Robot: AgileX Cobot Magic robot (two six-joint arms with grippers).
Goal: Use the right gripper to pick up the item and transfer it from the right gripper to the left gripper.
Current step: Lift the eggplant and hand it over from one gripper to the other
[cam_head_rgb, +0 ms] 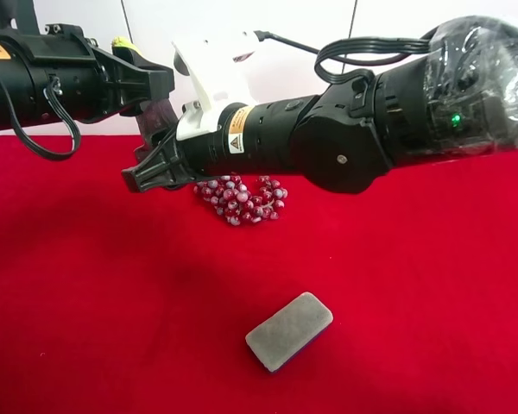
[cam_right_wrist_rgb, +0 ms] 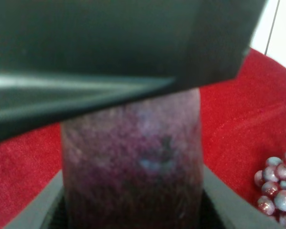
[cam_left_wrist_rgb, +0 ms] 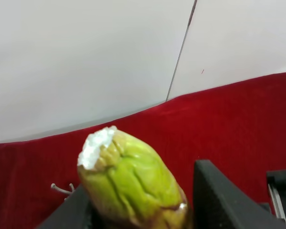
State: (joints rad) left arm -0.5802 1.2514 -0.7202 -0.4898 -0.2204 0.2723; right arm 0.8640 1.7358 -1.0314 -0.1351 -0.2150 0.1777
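Red cloth [cam_head_rgb: 86,328] covers the table under a white wall [cam_left_wrist_rgb: 86,57], with the bunch of grapes [cam_head_rgb: 242,198] and the grey block [cam_head_rgb: 289,330] lying on it. I judge this to be the handover itself: the eggplant [cam_right_wrist_rgb: 133,157] is up in the air between my two pincers. My right pincer [cam_head_rgb: 155,166] pinches its purple body. My left pincer [cam_head_rgb: 151,84] has a finger on either side of the green stem end, close against it; whether both press yet I cannot tell. Next, I reckon, the left must grip firmly before the right lets go, or the eggplant drops towards the grapes.
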